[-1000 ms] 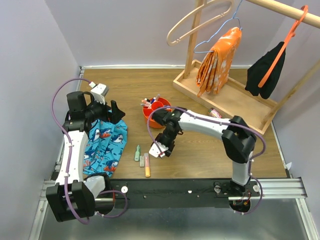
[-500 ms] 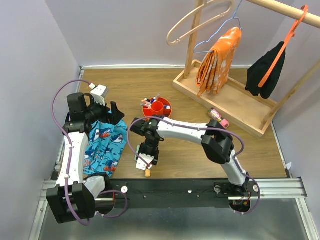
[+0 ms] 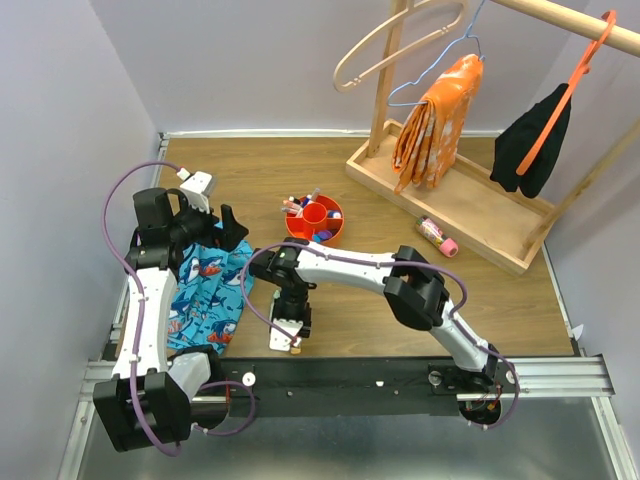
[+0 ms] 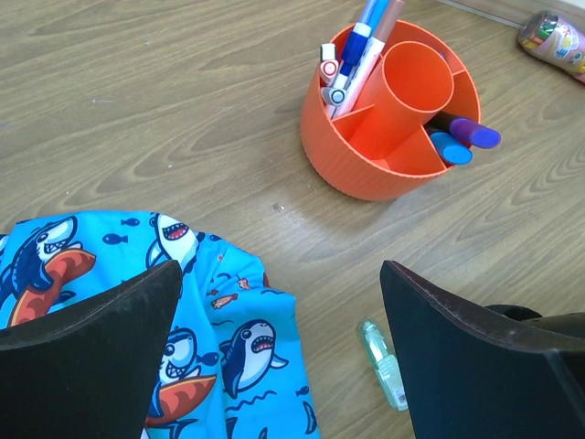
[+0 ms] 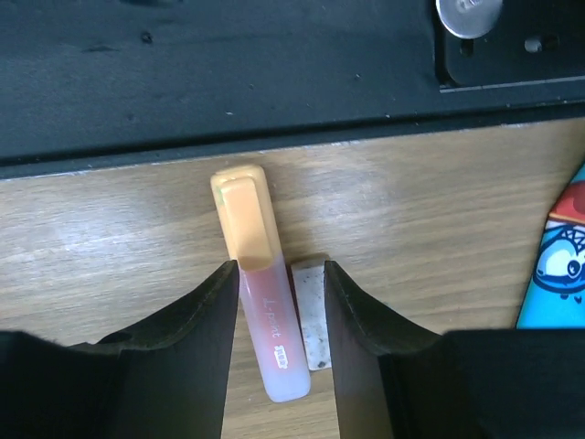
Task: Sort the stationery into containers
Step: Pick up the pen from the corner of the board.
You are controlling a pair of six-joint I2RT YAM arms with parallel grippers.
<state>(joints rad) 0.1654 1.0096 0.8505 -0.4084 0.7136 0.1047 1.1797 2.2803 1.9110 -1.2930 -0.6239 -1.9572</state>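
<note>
Lying at the left of the wooden desk (image 3: 400, 170) is a blue shark-print cloth (image 3: 210, 290). Mid-desk stands the orange bowl (image 4: 366, 174), with pens (image 4: 356, 50) upright in one compartment. The left fingers (image 4: 155, 288) hover wide apart over the cloth's edge, released and holding nothing. The right fingers (image 5: 219, 293) are spread low at the near edge. They straddle an orange-capped pink highlighter (image 5: 260, 320) and a small white piece (image 5: 311, 311) just beside it, both flat on the desk. A pale green marker (image 4: 382, 364) lies near the cloth.

Your left gripper (image 4: 281, 293), jaws spread wide, hangs above the wooden surface (image 4: 137, 110); ahead, an orange bowl (image 4: 361, 178) holds pens (image 4: 352, 64), shark-print cloth (image 4: 219, 338) lower left, a pale green marker (image 4: 382, 363) nearby
</note>
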